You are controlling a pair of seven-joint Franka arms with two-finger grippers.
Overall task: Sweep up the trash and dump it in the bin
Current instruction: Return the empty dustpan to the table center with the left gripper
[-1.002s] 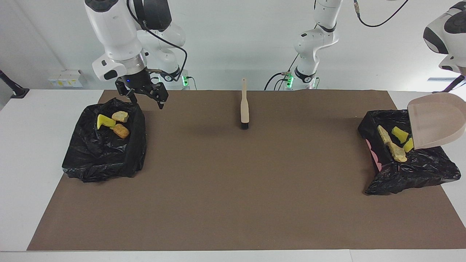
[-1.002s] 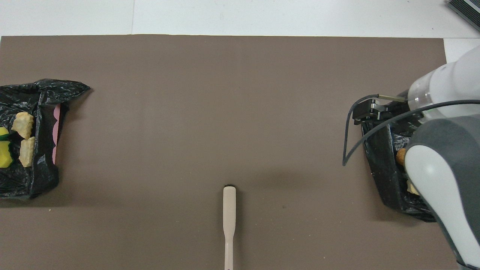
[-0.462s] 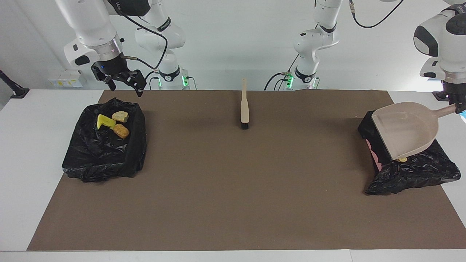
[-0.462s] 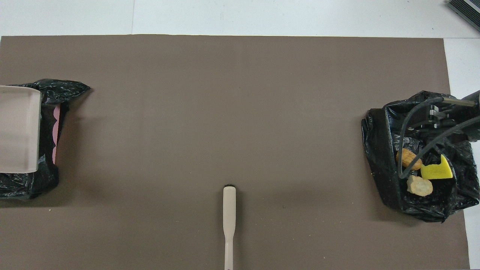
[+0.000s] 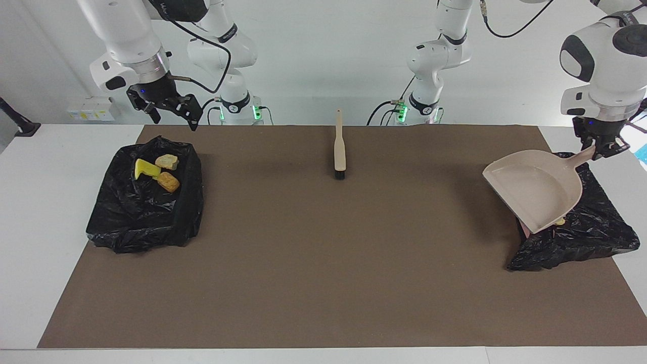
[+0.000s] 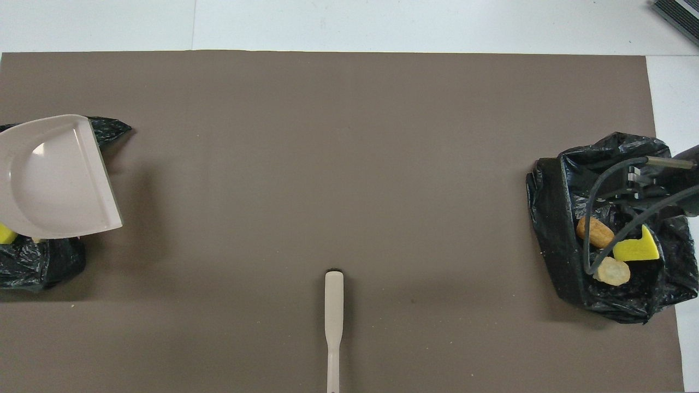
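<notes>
The beige dustpan (image 5: 536, 187) hangs empty and roughly level over the black-lined bin (image 5: 596, 237) at the left arm's end. My left gripper (image 5: 604, 150) is shut on its handle. The pan hides most of the trash in that bin; only a yellow bit (image 5: 558, 221) (image 6: 6, 233) peeks out. In the other black-lined bin (image 5: 126, 222) (image 6: 551, 218), at the right arm's end, lie a yellow piece (image 5: 146, 168) (image 6: 636, 249), a tan lump (image 5: 167, 162) (image 6: 611, 271) and an orange lump (image 5: 168, 182) (image 6: 595, 232). My right gripper (image 5: 174, 119) hangs open and empty above that bin.
A beige hand brush (image 5: 340, 149) (image 6: 334, 305) lies on the brown mat (image 5: 323, 263) midway between the bins, near the robots, bristles pointing away from them. White tabletop borders the mat on all sides but the robots'.
The dustpan went from tipped up over its bin to roughly level, swinging toward the table's middle. My right gripper shifted a little sideways, then held almost still, open.
</notes>
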